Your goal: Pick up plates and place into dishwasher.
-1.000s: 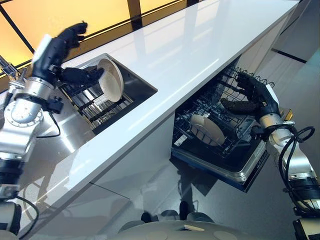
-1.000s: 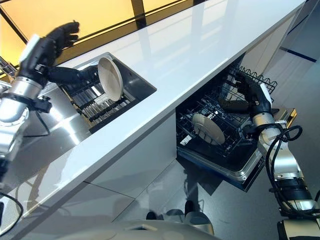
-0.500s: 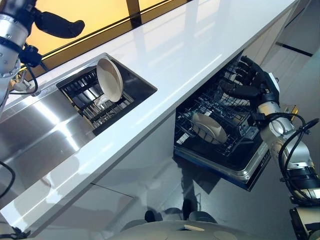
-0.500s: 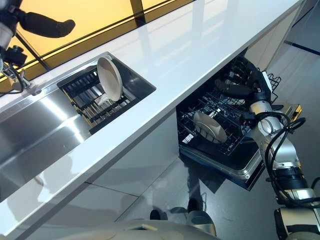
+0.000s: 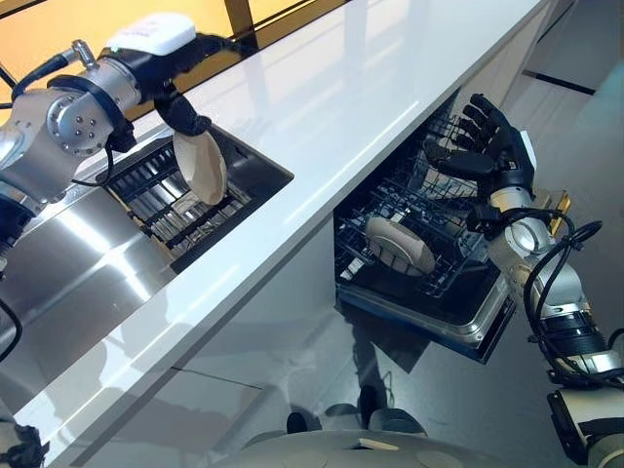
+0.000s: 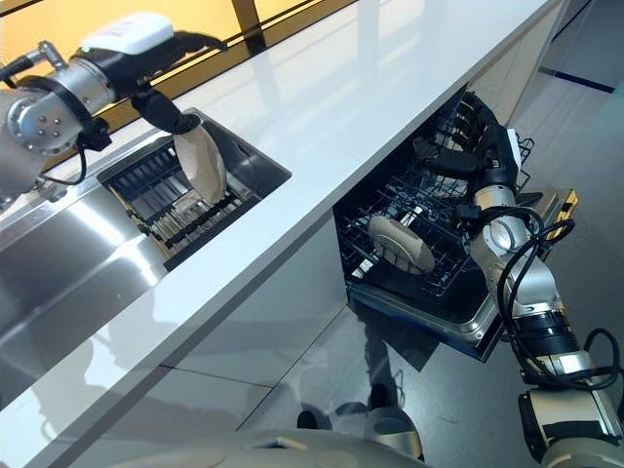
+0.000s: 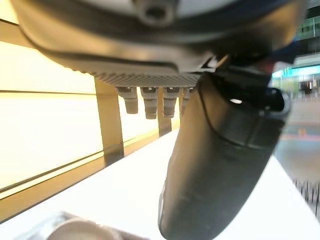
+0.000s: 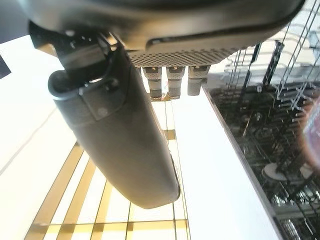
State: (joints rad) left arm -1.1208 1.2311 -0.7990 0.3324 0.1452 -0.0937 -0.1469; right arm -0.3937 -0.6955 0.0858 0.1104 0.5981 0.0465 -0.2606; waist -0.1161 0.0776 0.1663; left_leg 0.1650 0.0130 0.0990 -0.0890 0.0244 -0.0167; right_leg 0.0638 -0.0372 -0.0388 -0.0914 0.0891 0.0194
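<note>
A cream plate [image 5: 202, 168] stands on edge in the black dish rack [image 5: 156, 200] inside the sink. My left hand [image 5: 183, 109] hovers right over its upper rim, open, with the thumb [image 7: 220, 150] pointing down at the plate rim [image 7: 85, 231]; I cannot tell whether they touch. A second cream plate [image 5: 400, 246] leans in the pulled-out lower dishwasher rack [image 5: 434, 278]. My right hand [image 5: 487, 156] hangs open above the rack's far side, fingers spread, holding nothing.
The long white counter [image 5: 322, 107] runs between sink and dishwasher. The stainless sink basin [image 5: 58, 263] lies left of the dish rack. The open dishwasher door [image 5: 458, 327] juts out over the grey floor. Wire tines [image 8: 260, 125] fill the rack beside the right hand.
My left hand has moved sideways and now sits just over the plate in the sink rack. The right hand has moved up; the camera has shifted a little.
</note>
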